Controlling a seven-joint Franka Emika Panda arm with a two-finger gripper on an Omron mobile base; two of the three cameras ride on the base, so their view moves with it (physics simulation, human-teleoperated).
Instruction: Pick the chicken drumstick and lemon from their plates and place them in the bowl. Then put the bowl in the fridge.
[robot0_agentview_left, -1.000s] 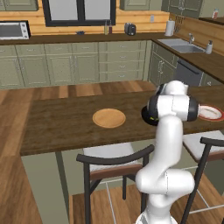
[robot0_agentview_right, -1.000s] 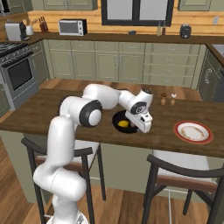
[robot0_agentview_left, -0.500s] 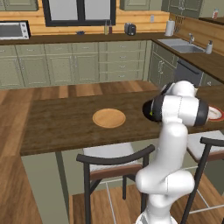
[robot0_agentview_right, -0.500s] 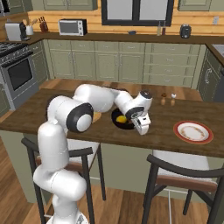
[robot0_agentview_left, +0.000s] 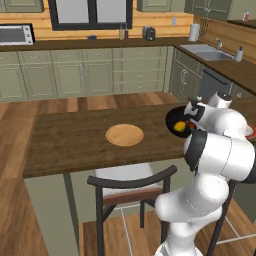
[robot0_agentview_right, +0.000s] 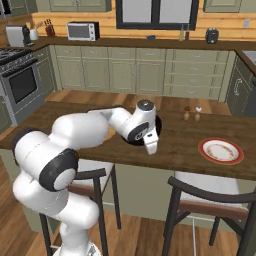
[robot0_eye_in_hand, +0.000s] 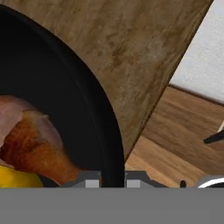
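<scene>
Bowl (robot0_eye_in_hand: 57, 118), glossy black, is held tilted above the wooden island counter (robot0_agentview_right: 180, 145), already holding the chicken drumstick (robot0_eye_in_hand: 33, 144) and lemon (robot0_eye_in_hand: 17, 179). The gripper (robot0_eye_in_hand: 111, 178) has its two fingertips straddling the bowl's near rim, one inside, one outside, clamping it. It looks rigid, smooth, probably slippery; the rim is the sensible hold. Farther along lie both emptied plates: the red-rimmed plate (robot0_agentview_right: 221, 151) and the wooden plate (robot0_agentview_left: 124, 135).
</scene>
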